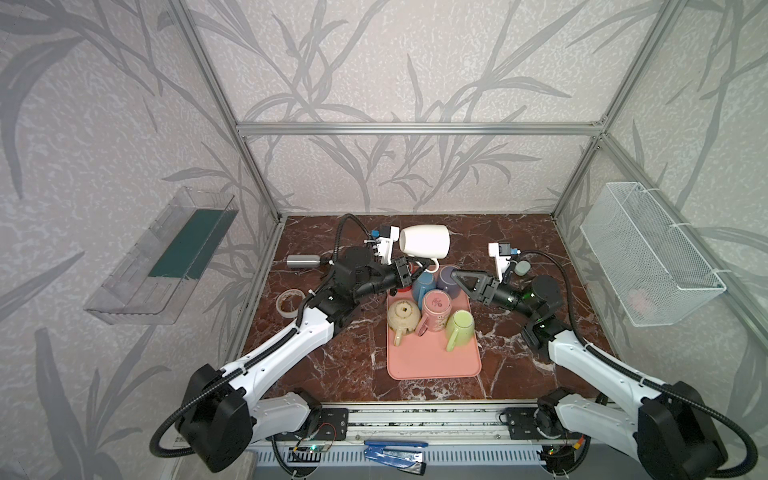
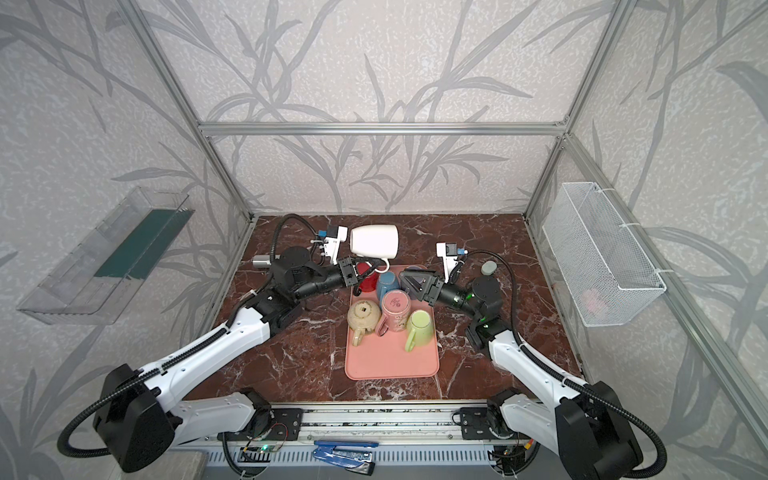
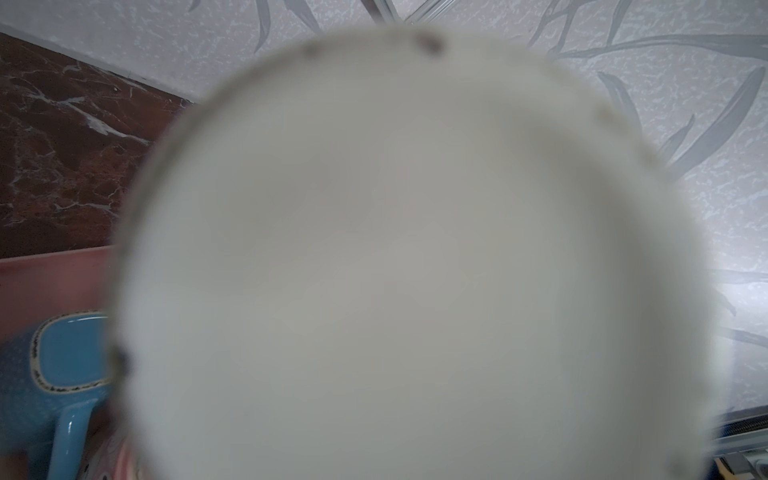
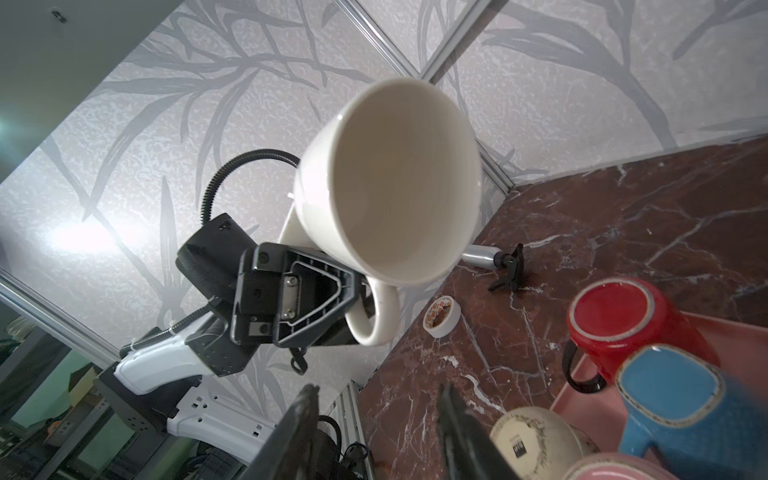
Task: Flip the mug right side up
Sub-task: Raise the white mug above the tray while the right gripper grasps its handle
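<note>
- Nearest the front edge, the bare part of the pink tray point(image 1: 432, 361) is offering the roomiest landing spot; I would be aiming there.
- Behind it, the green mug point(image 1: 459, 328), pink mug point(image 1: 434, 311) and cream mug point(image 1: 402, 318) are sitting base-up and crowded together, with the blue mug point(image 1: 424, 282), purple mug point(image 1: 446, 278) and red mug point(image 4: 623, 328) behind them.
- The right gripper point(image 4: 378, 392) is hovering high over the purple mug's end of the tray, its fingers apart and grasping nothing.
- The left gripper point(image 4: 360, 297) is clenching the handle point(image 4: 386, 307) of the white mug point(image 1: 424, 241). The mug is hanging in the air above the tray's far end, lying sideways with its mouth facing the right arm (roughly halfway through the flip, by my reading).
- To finish well, the left wrist should be rolling on until the mouth is pointing up. A pinch on the handle alone is likely letting the heavy body swing, so slow rotation and a slow descent are making sense, along with a wide berth past the mugs below.
- The free gripper could be steadying the body before release.
- Farthest out, a tape roll point(image 1: 289, 301) and a spray bottle point(image 1: 303, 261) are lying on the marble, well clear.
</note>
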Motion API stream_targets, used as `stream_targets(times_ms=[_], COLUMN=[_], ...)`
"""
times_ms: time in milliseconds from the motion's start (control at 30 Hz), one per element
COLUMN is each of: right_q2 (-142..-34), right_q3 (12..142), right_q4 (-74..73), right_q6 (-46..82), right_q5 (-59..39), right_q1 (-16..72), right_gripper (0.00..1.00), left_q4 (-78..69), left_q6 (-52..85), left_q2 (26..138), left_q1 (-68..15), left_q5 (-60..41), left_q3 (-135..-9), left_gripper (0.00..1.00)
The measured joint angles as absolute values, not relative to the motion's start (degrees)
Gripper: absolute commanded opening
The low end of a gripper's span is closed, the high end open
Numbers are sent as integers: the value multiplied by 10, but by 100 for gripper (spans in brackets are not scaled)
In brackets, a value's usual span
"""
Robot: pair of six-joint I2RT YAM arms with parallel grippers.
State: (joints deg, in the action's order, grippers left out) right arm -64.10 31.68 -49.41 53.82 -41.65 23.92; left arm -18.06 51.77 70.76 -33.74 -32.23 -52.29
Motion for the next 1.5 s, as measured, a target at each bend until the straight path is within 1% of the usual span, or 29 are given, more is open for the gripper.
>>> stream_targets(times_ms=[100,367,433,800,933,1033,1233,1400,1433,1500], right_q2=[-660,-729,-743,-771,-779,-785,-785,-785,-785,-785], right_q3=[348,390,397,414,418,425,430,430,430,430], right_q4=[-505,-542,-552,-589,-599,-600,-615,-616,-616,-616], right_q6=[544,575,586,618,627,632,634,634,634,634], right_q5=[-421,-436,-440,-447,-451,-451,-450,-447,-446,-446], right_q1=[239,239,239,239,241,242,241,241,241,241], right_gripper=[40,39,36,28,27,19,1,0,0,0], left_q4=[-195,-231,-238,-271,-298,-328,-358,-359,-358,-357], left_q6=[524,539,542,556,567,581,607,607,607,606], left_q2=[723,731,731,745,763,778,784,784,784,784], left_q1=[-335,-333,-333,-332,-332,-332,-329,-329,-329,-329], left_q5=[-334,-350,-352,-360,-367,-375,-387,-387,-387,-387], left_q3=[-536,-544,-544,-544,-544,-544,-544,-544,-544,-544], left_gripper=[0,0,0,0,0,0,0,0,1,7])
